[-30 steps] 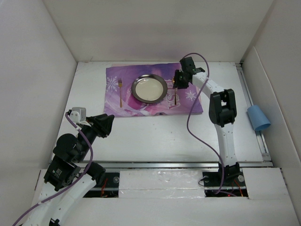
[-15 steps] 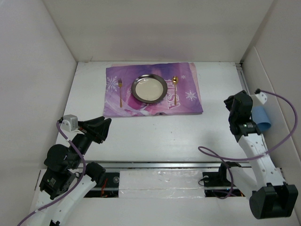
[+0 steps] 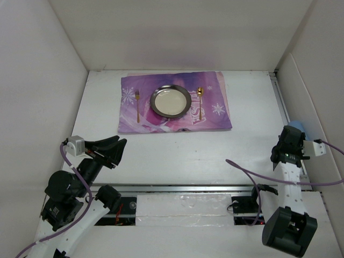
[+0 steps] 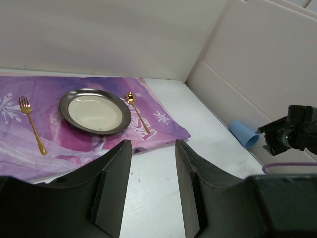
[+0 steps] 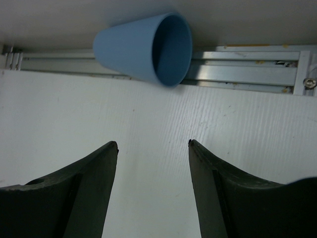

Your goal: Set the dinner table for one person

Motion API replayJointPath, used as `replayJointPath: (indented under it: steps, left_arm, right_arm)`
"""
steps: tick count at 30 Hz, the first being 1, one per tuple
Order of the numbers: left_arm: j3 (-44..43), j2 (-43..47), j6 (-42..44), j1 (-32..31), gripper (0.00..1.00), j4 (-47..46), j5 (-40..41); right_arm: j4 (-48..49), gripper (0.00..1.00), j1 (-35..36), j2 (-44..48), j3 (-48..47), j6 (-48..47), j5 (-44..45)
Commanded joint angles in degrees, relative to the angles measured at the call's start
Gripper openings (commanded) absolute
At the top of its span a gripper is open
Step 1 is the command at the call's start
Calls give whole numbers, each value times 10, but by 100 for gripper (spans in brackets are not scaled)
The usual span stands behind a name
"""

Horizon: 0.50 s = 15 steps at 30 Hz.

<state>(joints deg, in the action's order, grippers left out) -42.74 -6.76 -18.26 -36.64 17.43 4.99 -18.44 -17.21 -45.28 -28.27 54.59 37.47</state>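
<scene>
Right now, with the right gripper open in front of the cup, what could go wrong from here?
1. The cup lies on its side, so a touch from the right gripper could roll it away.
2. It lies over the metal rail, close to the side wall, which seems to leave little room for a finger behind it; a finger might strike the rail.

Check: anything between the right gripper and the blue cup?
Nothing. In the right wrist view, only bare white table lies between the open right gripper and the blue cup, which lies on its side by the metal rail.
</scene>
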Motion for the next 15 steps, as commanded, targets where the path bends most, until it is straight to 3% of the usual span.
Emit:
replayJointPath:
  steps: [1, 6, 15]
  left_arm:
    - [-1, 11, 2, -2, 38, -22, 3]
    - [-2, 9, 2, -8, 38, -20, 4]
    - [0, -8, 2, -8, 38, -17, 3]
  right_arm:
    - [80, 65, -61, -36, -10, -4, -12]
    - [136, 69, -150, -151, -44, -49, -110]
    - [244, 68, -172, -229, -56, -77, -167]
